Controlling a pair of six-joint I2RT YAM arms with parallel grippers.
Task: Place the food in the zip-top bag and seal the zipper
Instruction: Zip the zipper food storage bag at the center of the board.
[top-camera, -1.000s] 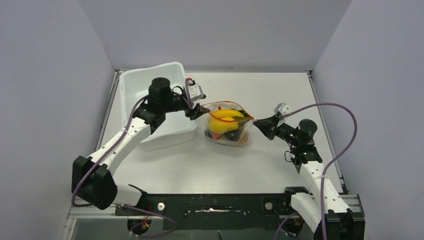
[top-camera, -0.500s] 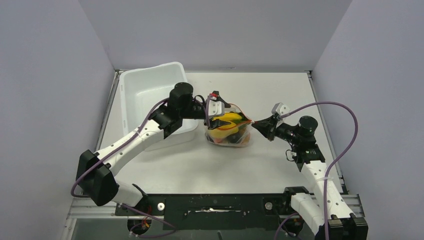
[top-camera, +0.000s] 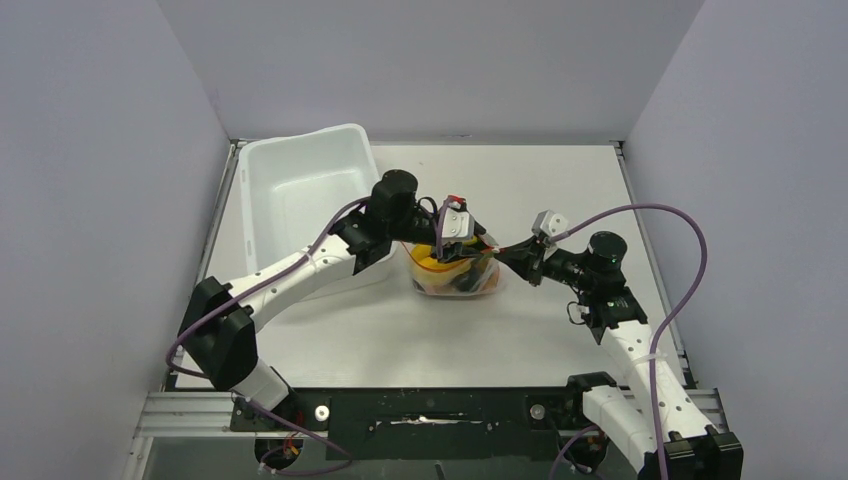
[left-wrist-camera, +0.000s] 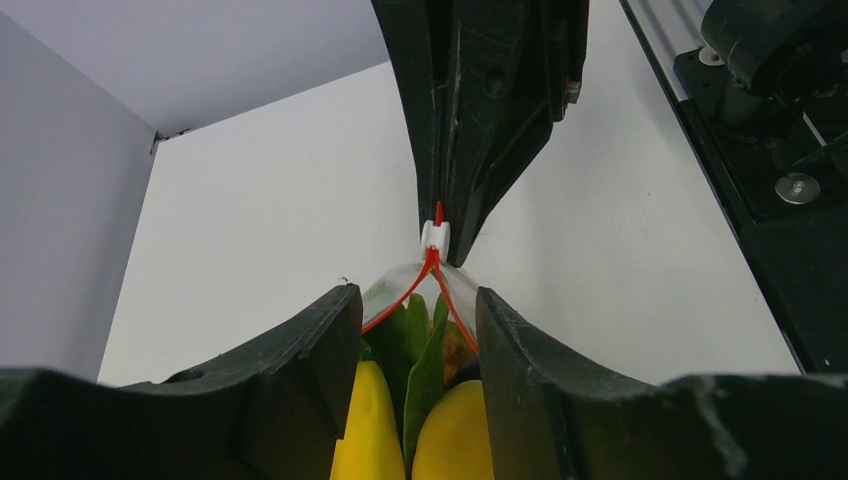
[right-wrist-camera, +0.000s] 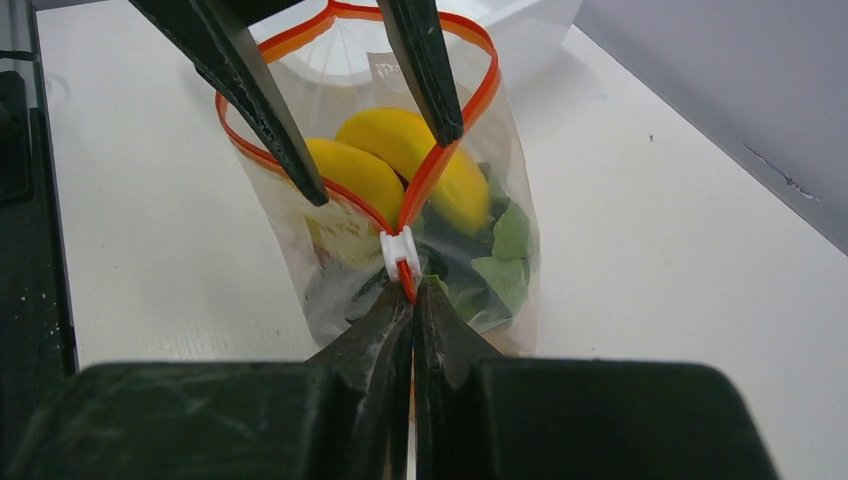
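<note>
The clear zip-top bag (top-camera: 452, 282) stands on the table with yellow bananas (right-wrist-camera: 425, 150) and green leafy pieces (right-wrist-camera: 508, 240) inside; dark and orange-brown food also shows through. Its red zipper (right-wrist-camera: 472, 108) gapes open, with the white slider (right-wrist-camera: 400, 250) at the near end in the right wrist view. My right gripper (right-wrist-camera: 410, 295) is shut on the zipper end just behind the slider; it also shows in the top view (top-camera: 510, 253). My left gripper (left-wrist-camera: 415, 300) is open, its fingers straddling the bag mouth just behind the slider (left-wrist-camera: 435, 238), with both red strips (left-wrist-camera: 392, 303) between them.
A large white tub (top-camera: 300, 180) stands at the back left, under my left arm's forearm. The black mounting rail (top-camera: 430, 410) runs along the near edge. Grey walls close in the table on three sides.
My left arm has swung right from the tub to over the bag, its fingers now around the mouth. The bag has been pulled narrower and more upright. My right gripper kept its hold.
</note>
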